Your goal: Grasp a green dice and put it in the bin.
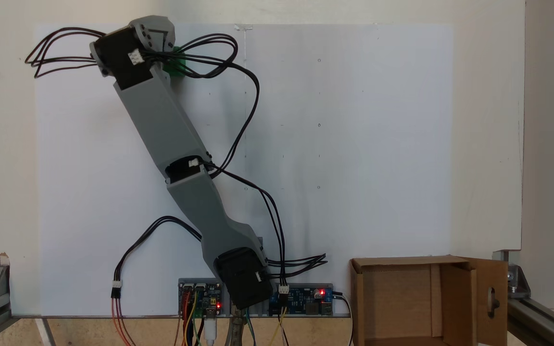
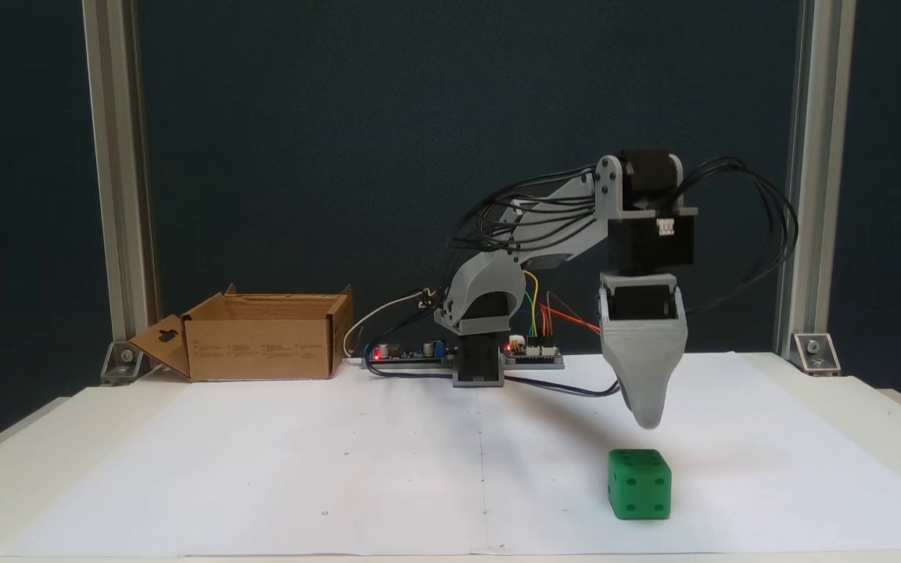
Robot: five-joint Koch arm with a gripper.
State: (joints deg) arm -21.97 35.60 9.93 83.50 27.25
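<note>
Pincer [image 2: 645, 418] hovers just above green dice [image 2: 639, 484]; not touching.

White paper sheet [image 2: 341, 469] spread flat over the pale table [image 2: 873, 407]. Aluminium frame posts [image 2: 118, 180] upright at the rear corners, dark backdrop [image 2: 388, 141] behind. Circuit boards [image 1: 306, 298] with red lights lit along the table's back edge, coloured wires [image 1: 190, 327] trailing off them.

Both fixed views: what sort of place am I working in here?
Likely a hobby or lab test bench, not a home or factory. White paper sheets cover the table, aluminium frame posts hold a dark backdrop, and bare circuit boards sit wired at the arm's base, beside a cardboard bin.
</note>
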